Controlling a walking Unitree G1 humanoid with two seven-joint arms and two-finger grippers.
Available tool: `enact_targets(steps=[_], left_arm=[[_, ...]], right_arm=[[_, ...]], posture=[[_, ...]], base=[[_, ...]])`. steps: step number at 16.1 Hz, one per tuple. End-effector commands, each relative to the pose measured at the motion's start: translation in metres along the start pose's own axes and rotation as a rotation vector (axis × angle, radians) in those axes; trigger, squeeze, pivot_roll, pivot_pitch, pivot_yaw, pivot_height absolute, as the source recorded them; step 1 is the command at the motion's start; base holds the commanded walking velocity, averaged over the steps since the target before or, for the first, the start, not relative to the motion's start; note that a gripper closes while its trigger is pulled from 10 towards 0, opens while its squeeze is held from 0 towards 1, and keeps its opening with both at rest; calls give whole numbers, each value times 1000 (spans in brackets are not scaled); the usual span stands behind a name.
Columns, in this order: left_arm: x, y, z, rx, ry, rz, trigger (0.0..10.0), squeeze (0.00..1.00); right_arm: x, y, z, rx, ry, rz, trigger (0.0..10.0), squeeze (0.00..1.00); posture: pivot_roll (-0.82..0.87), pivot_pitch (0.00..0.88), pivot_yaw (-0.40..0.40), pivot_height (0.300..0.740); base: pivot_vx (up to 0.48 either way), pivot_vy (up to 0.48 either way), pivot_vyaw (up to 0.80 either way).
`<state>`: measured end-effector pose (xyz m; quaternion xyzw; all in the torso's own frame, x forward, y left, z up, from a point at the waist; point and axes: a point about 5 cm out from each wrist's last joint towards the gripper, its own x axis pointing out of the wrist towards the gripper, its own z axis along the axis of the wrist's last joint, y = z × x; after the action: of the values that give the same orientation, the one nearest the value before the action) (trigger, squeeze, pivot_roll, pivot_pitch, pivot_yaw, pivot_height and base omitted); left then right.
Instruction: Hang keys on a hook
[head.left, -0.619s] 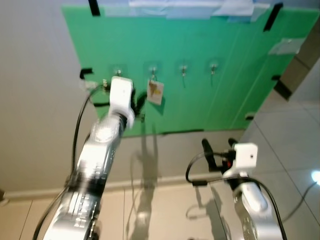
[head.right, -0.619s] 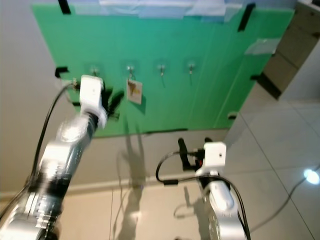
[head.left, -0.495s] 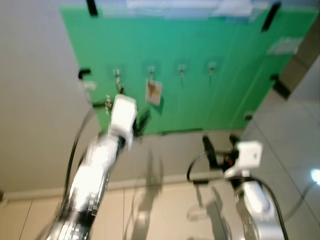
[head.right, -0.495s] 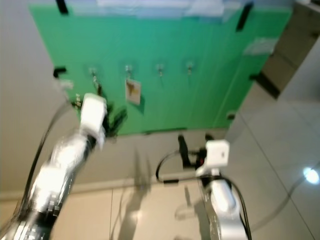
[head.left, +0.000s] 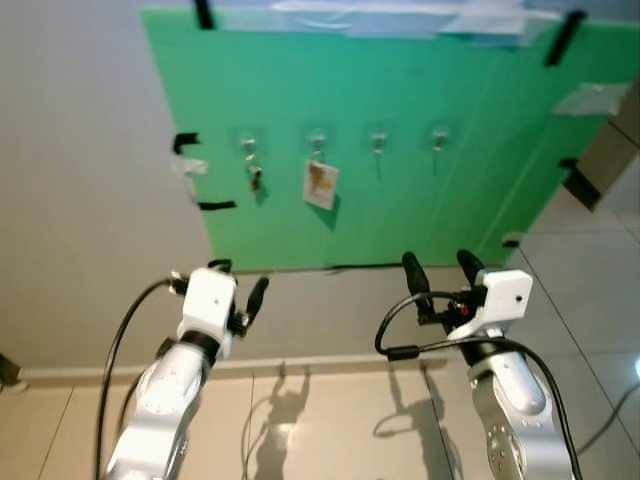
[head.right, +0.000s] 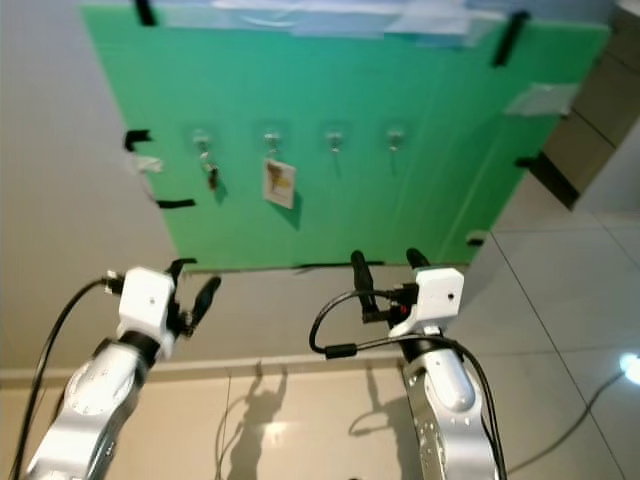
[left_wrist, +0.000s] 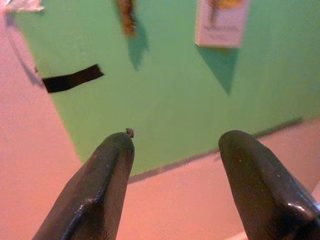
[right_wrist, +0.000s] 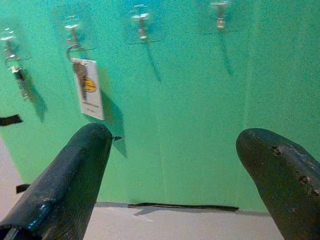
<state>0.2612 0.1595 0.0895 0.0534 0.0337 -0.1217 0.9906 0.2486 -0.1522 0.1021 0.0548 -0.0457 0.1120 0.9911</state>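
A green board (head.left: 400, 130) on the wall carries a row of several small hooks. The keys (head.left: 254, 176) hang from the leftmost hook (head.left: 249, 146). A white tag with a yellow mark (head.left: 320, 184) hangs from the second hook (head.left: 317, 141). The two hooks to the right (head.left: 378, 142) (head.left: 438, 139) are bare. My left gripper (head.left: 238, 292) is open and empty, low and away from the board, below the keys. My right gripper (head.left: 440, 272) is open and empty in front of the board's lower edge. The right wrist view has the tag (right_wrist: 88, 89) and the keys (right_wrist: 18, 80).
Black tape strips (head.left: 205, 205) hold the board to the pale wall. A tiled floor (head.left: 330, 420) lies below. A dark cabinet edge (head.left: 580, 185) stands at the right of the board.
My left arm has dropped from the leftmost hook down to waist height. The keys now hang on that hook, free of the gripper. The camera has shifted slightly.
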Motion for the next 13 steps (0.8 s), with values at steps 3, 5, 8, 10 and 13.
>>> enact_targets(steps=[3,5,8,10,13], left_arm=[[9,14,-2,-82,21,89,10000,0],[12,10,-3,-92,26,79,10000,0],[17,3,-2,-90,21,54,10000,0],[20,1,-2,-90,19,46,10000,0],[25,2,-1,-86,20,48,10000,0]], right_arm=[[-4,-14,-12,4,77,-87,10000,0],[-8,-15,-19,-8,111,-99,10000,0],[-9,-15,-22,-12,129,-107,10000,0],[-11,-18,-27,-21,146,-118,10000,0],[-13,-22,-33,-31,164,-125,10000,0]], posture=[[-6,0,-2,740],[-18,0,5,740],[-32,0,13,740],[-36,0,16,740],[-45,0,19,740]], base=[[-371,0,0],[-422,0,0],[-423,0,0],[-424,0,0],[-419,0,0]])
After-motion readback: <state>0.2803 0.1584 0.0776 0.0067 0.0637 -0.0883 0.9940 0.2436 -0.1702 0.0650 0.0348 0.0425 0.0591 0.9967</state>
